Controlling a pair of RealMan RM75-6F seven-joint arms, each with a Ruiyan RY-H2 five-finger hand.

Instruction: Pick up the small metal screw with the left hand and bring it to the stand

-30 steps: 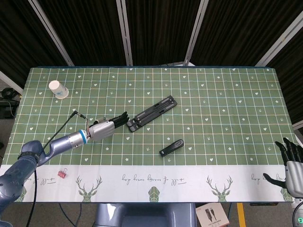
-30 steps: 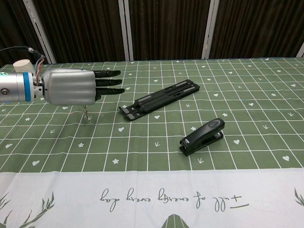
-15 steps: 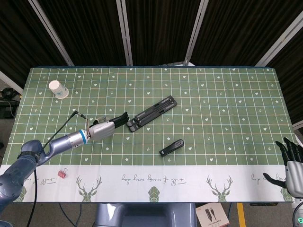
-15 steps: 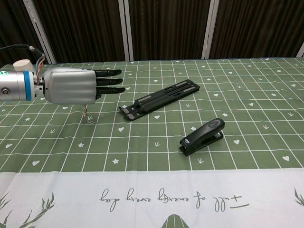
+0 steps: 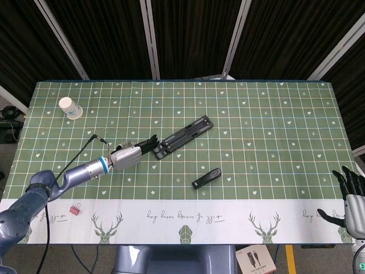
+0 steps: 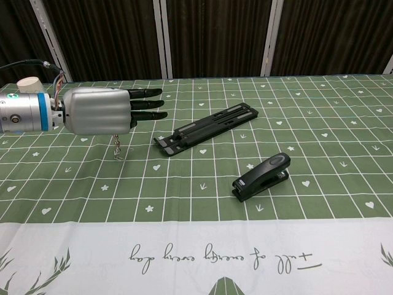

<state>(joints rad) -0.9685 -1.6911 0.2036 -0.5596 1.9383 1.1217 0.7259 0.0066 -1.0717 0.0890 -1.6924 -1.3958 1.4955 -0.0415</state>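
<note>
My left hand [image 5: 130,154] hovers low over the green cloth, fingers stretched out flat toward the stand. In the chest view the small metal screw [image 6: 115,148] hangs down from under the left hand [image 6: 101,110], pinched from below; its tip is at or just above the cloth. The stand [image 5: 183,136] is a flat black folded frame lying at an angle just right of the fingertips, a short gap away in the chest view, where the stand [image 6: 207,130] lies right of the hand. My right hand [image 5: 353,200] rests off the table's front right corner, fingers apart, holding nothing.
A black stapler [image 5: 206,177] lies in front of the stand, nearer the front edge. A white paper cup [image 5: 69,107] stands at the far left. A pink binder clip [image 5: 74,210] sits on the white border at the front left.
My left hand has slid a little to the right toward the stand, and the screw has travelled with it. The right hand has stayed put.
</note>
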